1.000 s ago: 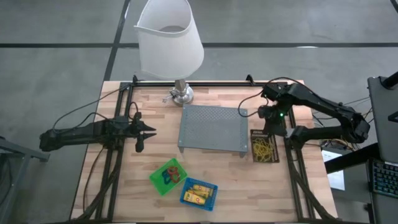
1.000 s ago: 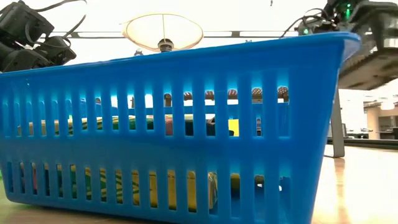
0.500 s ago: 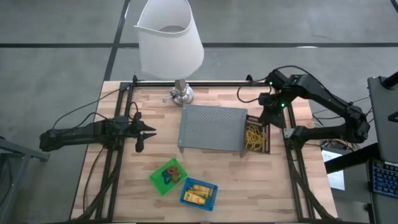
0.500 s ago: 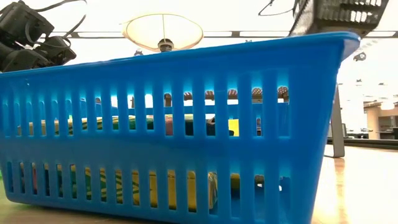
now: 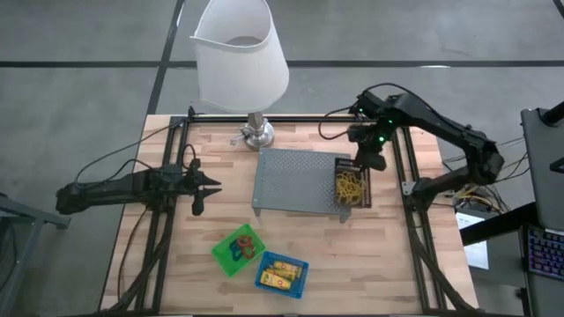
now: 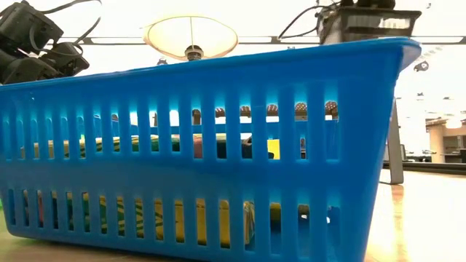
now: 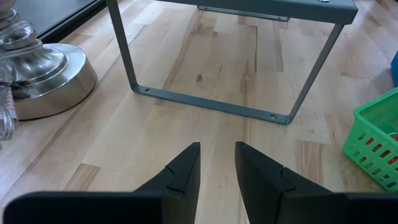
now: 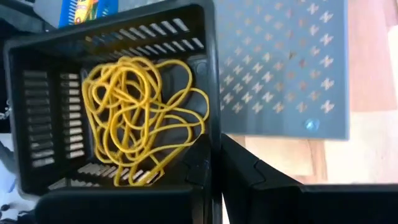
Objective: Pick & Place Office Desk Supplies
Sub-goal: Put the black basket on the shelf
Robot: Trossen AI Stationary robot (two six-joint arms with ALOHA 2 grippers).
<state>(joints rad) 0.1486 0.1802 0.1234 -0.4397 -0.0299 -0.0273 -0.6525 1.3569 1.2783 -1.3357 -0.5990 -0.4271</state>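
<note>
The right gripper (image 8: pixel 214 163) has its jaws clamped on the wall of the small black slotted plastic bin (image 5: pixel 352 183), holding it over the right edge of the large grey perforated metal tray (image 5: pixel 300 180). A tangle of thin yellow rubber bands (image 8: pixel 143 118) lies inside the bin, just beyond the jaws. The left gripper (image 7: pixel 216 168) waits low over the wooden desk (image 5: pixel 220 211), jaws narrowly parted and empty; ahead of them stands the tray's leg frame, with the little green plastic bin (image 5: pixel 238 249) off to one side.
</note>
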